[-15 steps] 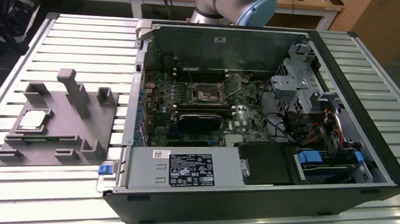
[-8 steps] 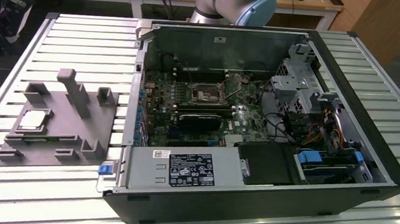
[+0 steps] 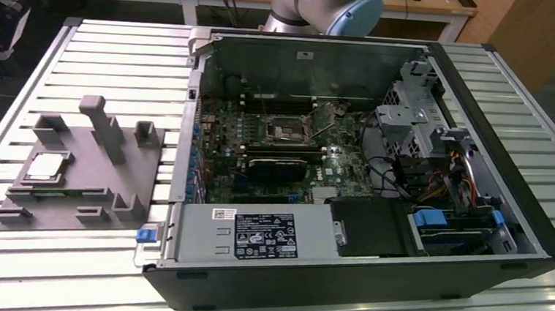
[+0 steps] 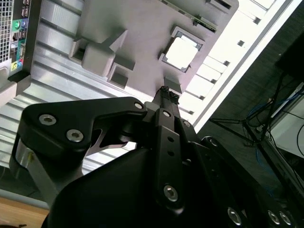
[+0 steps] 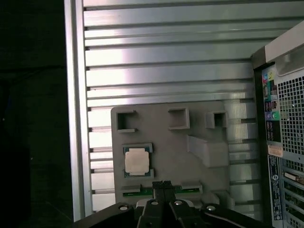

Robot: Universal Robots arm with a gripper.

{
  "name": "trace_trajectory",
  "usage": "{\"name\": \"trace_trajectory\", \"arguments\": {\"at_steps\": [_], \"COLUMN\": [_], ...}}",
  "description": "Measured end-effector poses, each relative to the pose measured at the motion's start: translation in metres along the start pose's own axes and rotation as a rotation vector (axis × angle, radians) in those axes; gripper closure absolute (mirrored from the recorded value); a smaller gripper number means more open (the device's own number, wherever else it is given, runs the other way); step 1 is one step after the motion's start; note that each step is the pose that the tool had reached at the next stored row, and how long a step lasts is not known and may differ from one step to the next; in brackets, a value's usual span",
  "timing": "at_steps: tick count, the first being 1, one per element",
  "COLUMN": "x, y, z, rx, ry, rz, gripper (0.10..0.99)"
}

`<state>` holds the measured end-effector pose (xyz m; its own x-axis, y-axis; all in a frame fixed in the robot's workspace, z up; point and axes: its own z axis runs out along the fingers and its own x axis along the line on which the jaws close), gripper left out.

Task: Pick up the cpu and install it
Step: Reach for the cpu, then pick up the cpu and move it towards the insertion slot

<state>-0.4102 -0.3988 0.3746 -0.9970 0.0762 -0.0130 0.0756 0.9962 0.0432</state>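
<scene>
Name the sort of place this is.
Probably a robotics lab for PC assembly: open computer case on a slotted aluminium table, grey fixture plate holding the cpu, robot arm behind.

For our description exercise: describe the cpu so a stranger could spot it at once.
On the slatted table, beside the open case, lies a grey plate. The cpu sits in a square recess on it: the only flat silvery square among grey upright blocks.
</scene>
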Motion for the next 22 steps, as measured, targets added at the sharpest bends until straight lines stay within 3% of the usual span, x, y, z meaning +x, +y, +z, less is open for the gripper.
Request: {"name": "trace_trajectory", "arguments": {"at_steps": [8,14,22], "x": [0.0091,0.0095,0.0096], "y": [-0.0008,-0.0009,-0.0017], "z": [0.0020,0.0046,0.0156], "rx": [0.000,0.002,0.000], "ry": [0.0061,0.0200,0.0208], "rz": [0.000,0.001,0.001], "gripper": [0.980,0.980,0.980]}}
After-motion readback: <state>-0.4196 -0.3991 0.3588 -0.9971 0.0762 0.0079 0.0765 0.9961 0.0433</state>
